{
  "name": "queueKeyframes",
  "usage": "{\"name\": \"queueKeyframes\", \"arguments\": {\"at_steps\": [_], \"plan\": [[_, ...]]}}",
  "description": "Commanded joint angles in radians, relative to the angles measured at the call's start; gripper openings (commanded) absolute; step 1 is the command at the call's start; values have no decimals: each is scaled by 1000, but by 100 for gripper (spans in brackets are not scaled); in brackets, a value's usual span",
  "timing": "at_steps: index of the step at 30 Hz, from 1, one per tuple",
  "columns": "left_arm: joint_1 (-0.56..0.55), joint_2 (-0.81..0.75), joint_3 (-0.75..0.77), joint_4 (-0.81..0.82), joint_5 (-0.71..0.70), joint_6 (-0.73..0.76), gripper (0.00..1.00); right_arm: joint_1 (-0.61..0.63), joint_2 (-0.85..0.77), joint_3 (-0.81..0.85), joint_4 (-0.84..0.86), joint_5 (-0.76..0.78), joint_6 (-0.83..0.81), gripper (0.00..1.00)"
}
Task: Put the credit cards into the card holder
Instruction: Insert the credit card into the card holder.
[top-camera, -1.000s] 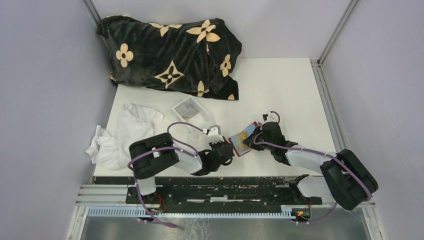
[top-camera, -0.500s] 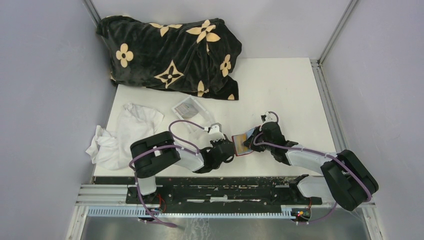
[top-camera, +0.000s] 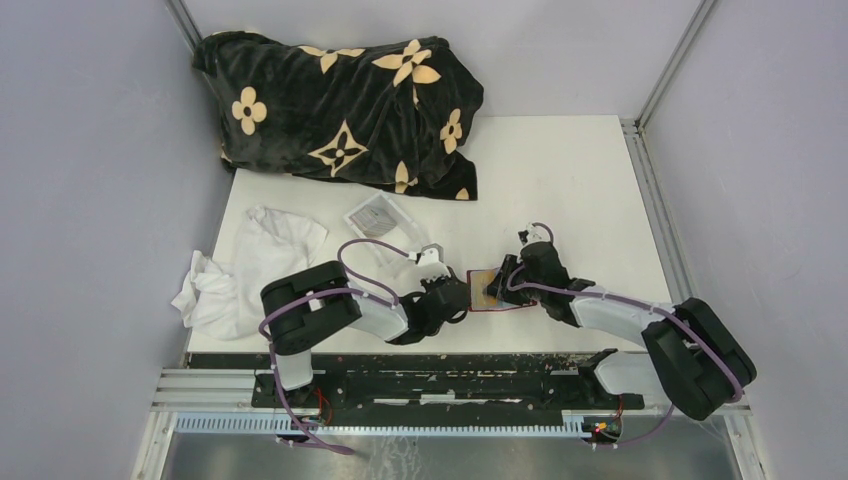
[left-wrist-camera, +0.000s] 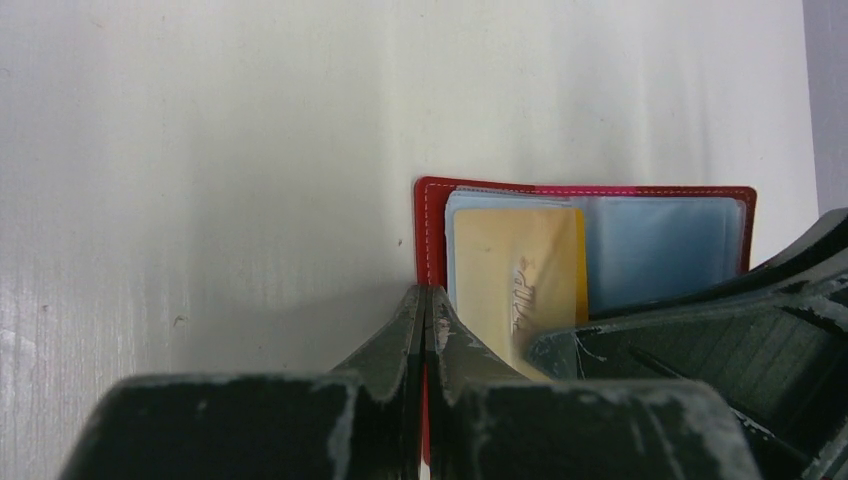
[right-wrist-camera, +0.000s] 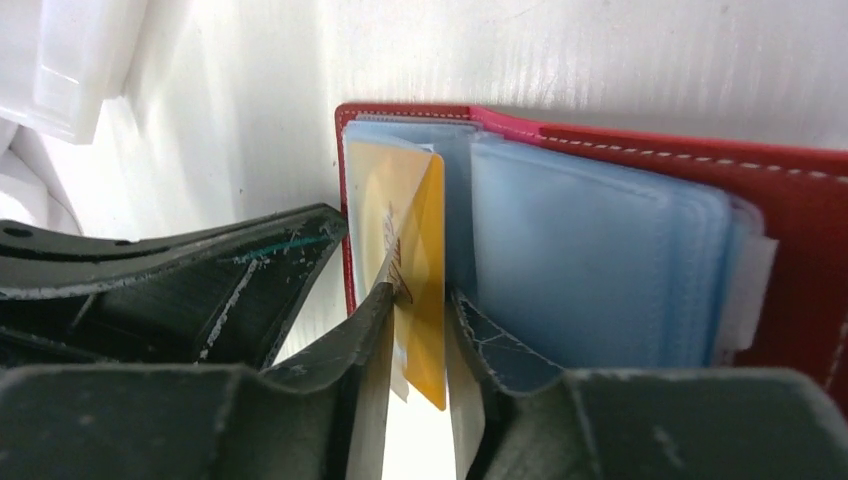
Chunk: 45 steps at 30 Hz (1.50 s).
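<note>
My left jaws are pressed together on the edge of the red wallet (right-wrist-camera: 800, 200). It lies open and flat on the white counter (left-wrist-camera: 200, 150) between my two arms, with its pale blue plastic sleeves (right-wrist-camera: 590, 260) facing up. My right jaws stand slightly spread with the yellow card (right-wrist-camera: 420, 220) between them, and the card's far end sits among the sleeves at the end of the wallet that my left jaws pinch.
</note>
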Motion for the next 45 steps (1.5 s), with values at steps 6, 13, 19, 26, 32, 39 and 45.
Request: {"name": "queueKeyframes", "arguments": {"at_steps": [6,13,19,26,32,39,45], "plan": [[22,64,-80,-220,40,63,3,8,-120,50,-332,102,-95,40],[22,47,-87,-220,38,67,3,7,-187,71,-394,142,-101,41],[21,37,-99,-215,36,67,3,7,-240,79,-398,189,-100,37],[21,34,-104,-209,39,68,3,7,-167,143,-373,198,-125,11],[23,27,-112,-208,36,65,3,7,-62,171,-320,176,-127,3],[22,26,-116,-210,29,66,3,19,18,177,-255,152,-116,1],[29,16,-133,-211,22,58,3,38,62,197,-232,150,-113,1]]}}
